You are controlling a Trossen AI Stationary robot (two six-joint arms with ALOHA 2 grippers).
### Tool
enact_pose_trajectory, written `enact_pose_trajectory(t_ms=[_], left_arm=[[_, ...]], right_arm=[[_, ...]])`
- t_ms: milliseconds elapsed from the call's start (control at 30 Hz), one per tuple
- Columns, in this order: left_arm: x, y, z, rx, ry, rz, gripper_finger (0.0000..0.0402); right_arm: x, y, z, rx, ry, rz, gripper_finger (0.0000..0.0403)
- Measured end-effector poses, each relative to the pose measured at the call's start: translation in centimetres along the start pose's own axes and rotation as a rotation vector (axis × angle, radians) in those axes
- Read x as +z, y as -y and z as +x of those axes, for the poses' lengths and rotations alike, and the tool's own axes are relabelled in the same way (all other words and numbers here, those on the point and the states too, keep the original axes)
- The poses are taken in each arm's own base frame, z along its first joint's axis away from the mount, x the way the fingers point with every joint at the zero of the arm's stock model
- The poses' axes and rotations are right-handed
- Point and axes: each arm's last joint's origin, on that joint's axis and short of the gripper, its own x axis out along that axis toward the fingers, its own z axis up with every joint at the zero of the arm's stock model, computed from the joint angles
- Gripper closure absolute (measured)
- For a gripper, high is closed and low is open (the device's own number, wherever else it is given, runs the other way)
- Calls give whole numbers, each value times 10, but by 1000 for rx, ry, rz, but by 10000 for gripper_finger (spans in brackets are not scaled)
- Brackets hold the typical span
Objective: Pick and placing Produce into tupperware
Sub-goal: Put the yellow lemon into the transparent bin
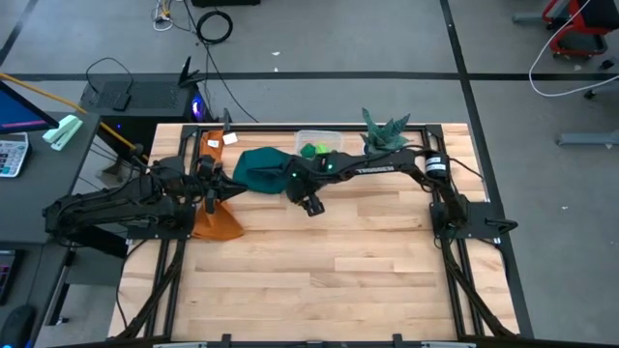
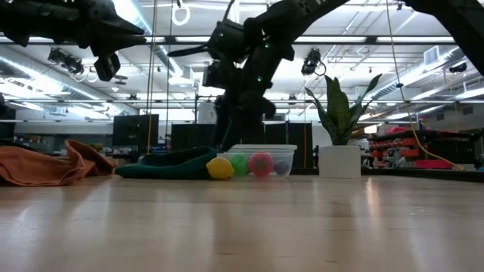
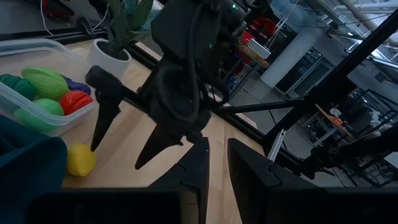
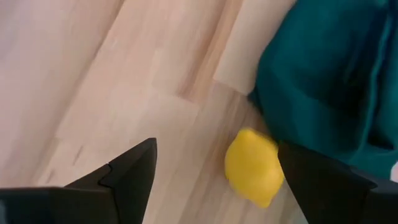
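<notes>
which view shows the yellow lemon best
The right wrist view: the yellow lemon fills the gap between the open fingers. The low view shows it small beside the container, the left wrist view at the edge; the high view hides it.

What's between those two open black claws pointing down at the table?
The yellow toy fruit, lying on bare wood between the right gripper's open fingers; the right wrist view shows it.

You are looking at six produce pieces: one yellow piece [image 3: 81, 159] on the worktop [image 1: 319, 271], and five in the single clear tub [image 3: 37, 121] — two light green [image 3: 43, 83], a red [image 3: 74, 101], a dark green [image 3: 15, 86] and a purple [image 3: 79, 86], the last barely showing. You have two cloths, one teal [image 1: 259, 169] and one orange [image 1: 218, 222], one potted plant [image 2: 338, 143], and two arms, each with one tool.
</notes>
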Motion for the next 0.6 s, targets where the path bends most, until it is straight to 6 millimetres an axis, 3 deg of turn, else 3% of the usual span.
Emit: enact_pose_trajectory(t_ms=[167, 600], left_arm=[[0, 0, 0, 0, 0, -1, 338], [0, 0, 0, -1, 0, 0, 339]], right_arm=[[-5, -3, 12, 3, -53, -15, 107], [-8, 5, 13, -63, -67, -13, 114]])
